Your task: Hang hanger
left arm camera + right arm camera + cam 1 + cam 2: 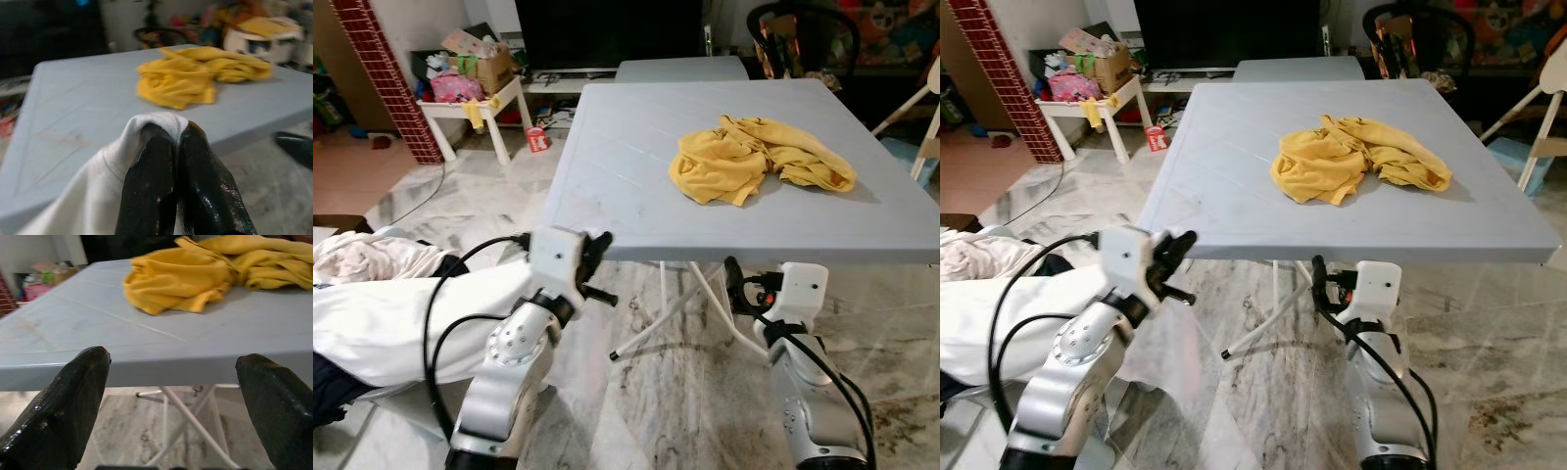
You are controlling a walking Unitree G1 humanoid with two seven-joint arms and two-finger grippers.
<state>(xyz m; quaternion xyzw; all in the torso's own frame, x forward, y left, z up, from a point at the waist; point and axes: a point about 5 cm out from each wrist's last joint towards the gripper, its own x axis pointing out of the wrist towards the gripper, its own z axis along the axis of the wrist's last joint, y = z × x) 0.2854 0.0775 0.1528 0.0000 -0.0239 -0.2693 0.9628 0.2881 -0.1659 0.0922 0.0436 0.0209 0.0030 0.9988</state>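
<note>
Yellow garment [759, 159] crumpled on grey tabletop [636, 176], marble floor [675, 382] below. Left hand [178, 142] pinching white cloth [98, 191]; right hand [171, 396] spread wide at tabletop edge.

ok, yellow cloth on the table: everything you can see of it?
The yellow cloth is a soft, mustard-yellow fabric garment, crumpled into a loose heap with folds and a trailing edge toward the robot's right. It lies on the grey table, right of centre, away from the near edge. Nothing else touches it; both grippers are clear of it.
</note>
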